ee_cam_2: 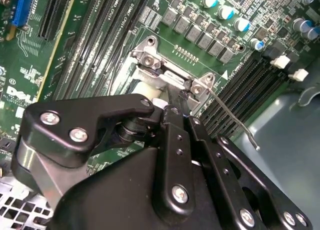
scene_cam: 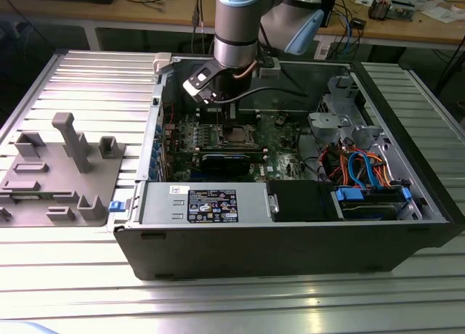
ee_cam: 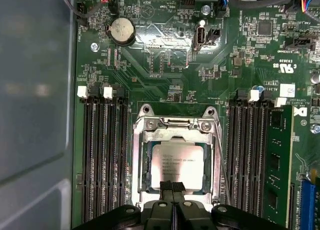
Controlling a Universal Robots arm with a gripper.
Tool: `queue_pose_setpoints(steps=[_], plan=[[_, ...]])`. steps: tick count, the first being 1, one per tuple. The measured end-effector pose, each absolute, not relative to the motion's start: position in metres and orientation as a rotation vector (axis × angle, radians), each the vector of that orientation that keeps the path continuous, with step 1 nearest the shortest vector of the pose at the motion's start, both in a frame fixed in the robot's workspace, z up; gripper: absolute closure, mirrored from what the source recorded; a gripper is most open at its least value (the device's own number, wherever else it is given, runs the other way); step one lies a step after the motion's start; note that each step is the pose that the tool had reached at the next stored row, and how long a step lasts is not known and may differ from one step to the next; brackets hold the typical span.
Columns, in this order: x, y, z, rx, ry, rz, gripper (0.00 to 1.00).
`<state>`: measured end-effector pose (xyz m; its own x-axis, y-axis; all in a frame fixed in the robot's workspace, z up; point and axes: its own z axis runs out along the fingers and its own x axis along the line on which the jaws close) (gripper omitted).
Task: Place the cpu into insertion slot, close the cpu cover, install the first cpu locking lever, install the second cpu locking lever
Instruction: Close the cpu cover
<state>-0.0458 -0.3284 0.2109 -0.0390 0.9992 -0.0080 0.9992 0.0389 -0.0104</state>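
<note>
In the first wrist view the cpu (ee_cam: 177,160) lies flat in the insertion slot (ee_cam: 138,160), silver top up. The cpu cover (ee_cam: 176,135) rests down around it, its window framing the chip. My gripper (ee_cam: 172,186) is shut, its two black fingertips pressed together over the cpu's edge nearest the camera, with nothing between them. A thin wire locking lever (ee_cam: 223,165) runs along one side of the socket. In the second wrist view that lever (ee_cam_2: 235,115) angles out from the socket's hinge (ee_cam_2: 165,75). In the exterior view the arm (scene_cam: 236,29) reaches down over the slot (scene_cam: 236,136).
Black memory slots (ee_cam: 102,155) flank the socket, and a green memory stick (ee_cam: 280,155) stands on one side. The open case (scene_cam: 290,239) holds a power-supply box (scene_cam: 211,203) and a drive bay with orange and blue cables (scene_cam: 363,167). A grey fixture plate (scene_cam: 65,167) lies at the exterior view's left.
</note>
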Motion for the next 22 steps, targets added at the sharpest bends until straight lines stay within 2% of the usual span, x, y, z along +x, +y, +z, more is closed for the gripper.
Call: queue_pose_setpoints(steps=[22], plan=[[-0.031,-0.329,0.210,-2.131,-2.321,0.038,0.89]])
